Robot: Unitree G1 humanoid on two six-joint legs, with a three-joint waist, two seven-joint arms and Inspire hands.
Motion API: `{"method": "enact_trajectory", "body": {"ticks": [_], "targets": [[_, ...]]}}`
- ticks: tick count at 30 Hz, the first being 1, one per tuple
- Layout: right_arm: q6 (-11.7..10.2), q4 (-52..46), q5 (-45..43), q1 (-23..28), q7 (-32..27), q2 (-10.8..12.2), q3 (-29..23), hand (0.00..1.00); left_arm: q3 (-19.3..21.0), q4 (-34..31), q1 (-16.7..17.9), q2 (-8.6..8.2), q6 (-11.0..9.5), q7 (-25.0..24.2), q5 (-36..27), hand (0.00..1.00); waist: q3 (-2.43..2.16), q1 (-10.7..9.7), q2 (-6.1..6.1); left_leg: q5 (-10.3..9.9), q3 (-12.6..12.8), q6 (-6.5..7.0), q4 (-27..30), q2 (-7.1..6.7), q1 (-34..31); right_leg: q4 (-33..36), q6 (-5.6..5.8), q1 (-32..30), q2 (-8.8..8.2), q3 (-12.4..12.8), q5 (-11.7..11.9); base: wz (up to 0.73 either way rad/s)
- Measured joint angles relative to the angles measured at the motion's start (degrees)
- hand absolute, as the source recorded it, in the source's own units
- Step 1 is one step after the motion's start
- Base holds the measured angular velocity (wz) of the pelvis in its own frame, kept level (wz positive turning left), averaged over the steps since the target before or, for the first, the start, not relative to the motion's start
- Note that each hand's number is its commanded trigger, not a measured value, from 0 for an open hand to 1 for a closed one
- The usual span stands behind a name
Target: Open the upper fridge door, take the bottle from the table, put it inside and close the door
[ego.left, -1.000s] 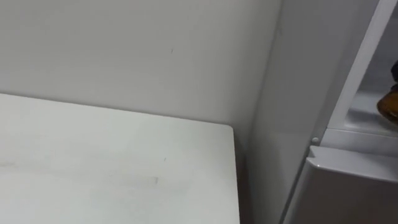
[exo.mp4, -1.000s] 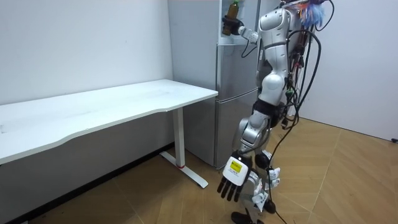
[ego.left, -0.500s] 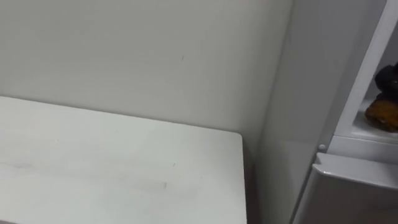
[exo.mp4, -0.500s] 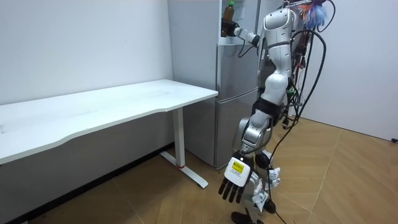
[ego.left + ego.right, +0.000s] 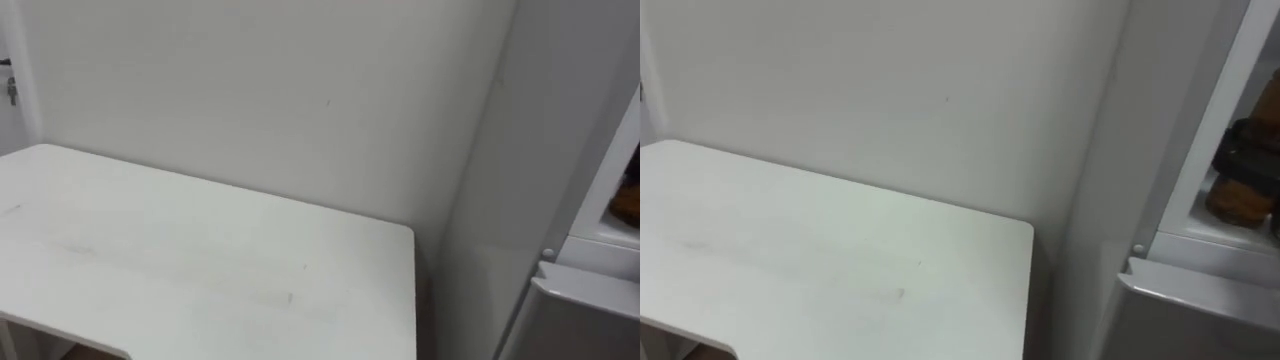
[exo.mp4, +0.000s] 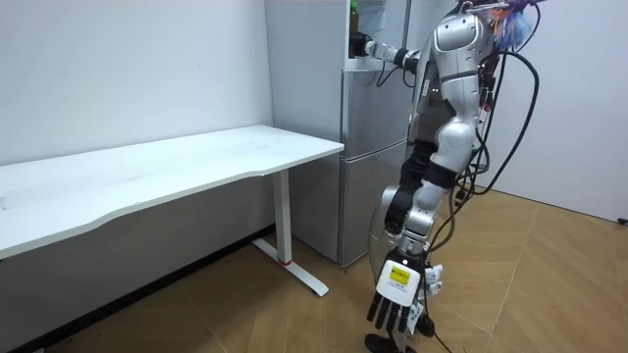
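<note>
I stand at a tall silver fridge (image 6: 371,147) beside a white table. My right arm reaches up into its open upper compartment (image 5: 1240,110). The right hand (image 6: 367,45) is dark and curled round an amber bottle (image 5: 1238,203) with a green cap, held upright just above the compartment's white shelf (image 5: 1225,240). In the left eye view a sliver of the bottle (image 5: 632,196) shows at the right edge. My left hand (image 6: 393,300) hangs low by my legs with straight fingers, holding nothing.
The white table (image 5: 200,260) runs along the wall to the fridge's left, its corner close to the fridge side (image 5: 1110,170). The closed lower fridge door (image 5: 1200,310) sits under the open compartment. Wooden floor (image 6: 549,284) lies open behind me.
My right hand has carried the bottle deeper into the upper compartment. My body has shifted toward the room view's right, the left hand swinging with it. The eye view has panned left.
</note>
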Motion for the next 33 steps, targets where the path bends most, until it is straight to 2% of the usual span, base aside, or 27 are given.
{"method": "enact_trajectory", "body": {"ticks": [1,2,7,11,18,28,33], "targets": [[-0.03,0.26,-0.01,0.0,0.17,0.0,0.07,0.22,0.0,-0.02,0.15,0.01,0.01,0.0,-0.02,0.0,0.0,0.02,0.0,0.0,-0.06,-0.01,0.03,0.0,0.0,0.0,0.0,0.03,0.0,-0.03,0.0,0.03],[-0.45,1.44,-0.02,-0.02,0.78,-0.08,-0.02,0.0,0.01,-0.15,0.43,0.02,0.06,0.0,-0.12,0.0,0.01,0.0,-0.04,0.0,-0.12,-0.02,0.05,0.0,0.02,-0.03,-0.03,0.09,0.03,-0.09,0.02,0.0],[-0.61,4.18,-0.25,-0.41,1.81,-0.79,-0.38,0.0,0.16,-2.13,1.71,0.04,1.26,-0.37,-0.1,0.0,-0.01,0.53,-0.14,0.01,-0.12,-0.04,0.13,0.0,0.13,-0.08,-0.11,-0.01,0.06,-0.12,0.06,0.0],[0.4,6.36,-2.55,-0.41,2.61,-1.44,0.71,0.0,0.15,-2.27,1.73,0.19,1.43,-0.46,-0.16,0.0,0.03,0.97,-0.26,0.01,-0.12,-0.06,0.14,0.02,0.74,-0.2,-0.2,0.78,0.12,-0.13,0.12,0.0],[0.78,8.21,-4.68,-0.42,3.27,-1.57,0.59,0.0,0.17,-2.45,1.64,0.45,3.43,-1.56,-1.28,0.0,-0.11,1.47,-0.43,-0.26,-0.61,-0.37,0.48,0.19,1.1,-1.04,-0.37,1.68,0.51,-0.25,0.33,0.03],[0.91,8.43,-4.72,-0.41,5.02,-1.66,-0.04,0.0,0.17,-2.51,0.92,0.5,4.12,-1.53,-2.08,0.0,-0.35,1.46,0.03,-0.32,-1.0,-0.48,0.49,0.19,1.21,-1.1,-0.41,1.71,0.6,-0.13,0.35,0.01],[0.91,8.45,-4.7,-0.4,5.06,-1.66,-0.09,0.0,0.05,-2.51,0.87,0.5,4.17,-1.45,-2.34,0.0,-0.33,1.39,0.09,-0.33,-1.04,-0.48,0.47,0.19,1.23,-1.11,-0.41,1.77,0.6,-0.16,0.35,0.0]]}}
